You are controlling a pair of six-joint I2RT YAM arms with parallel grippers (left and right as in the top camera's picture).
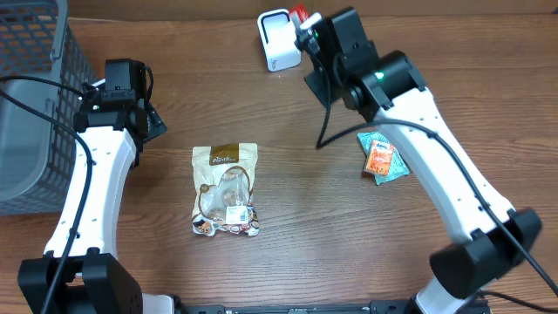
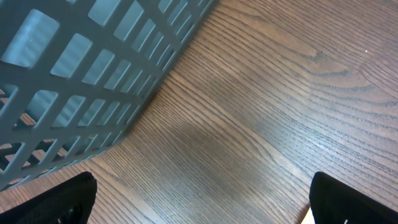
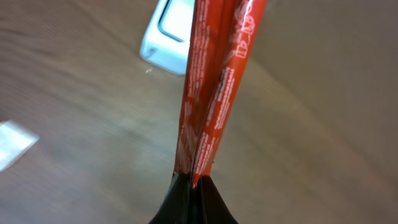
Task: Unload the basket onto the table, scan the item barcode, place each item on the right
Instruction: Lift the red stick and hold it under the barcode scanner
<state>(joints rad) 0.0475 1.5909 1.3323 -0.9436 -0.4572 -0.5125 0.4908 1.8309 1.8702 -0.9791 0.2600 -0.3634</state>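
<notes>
Where the right pincer point(image 3: 194, 185) nips shut, the red packet point(image 3: 214, 93) juts outward.

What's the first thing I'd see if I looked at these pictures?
The bright red packet pinched in the right claw stands out first, held up close to the white scanner at the far edge of the table. Next comes the big snack bag lying flat in the middle of the table, with a grey basket off to the left.
</notes>
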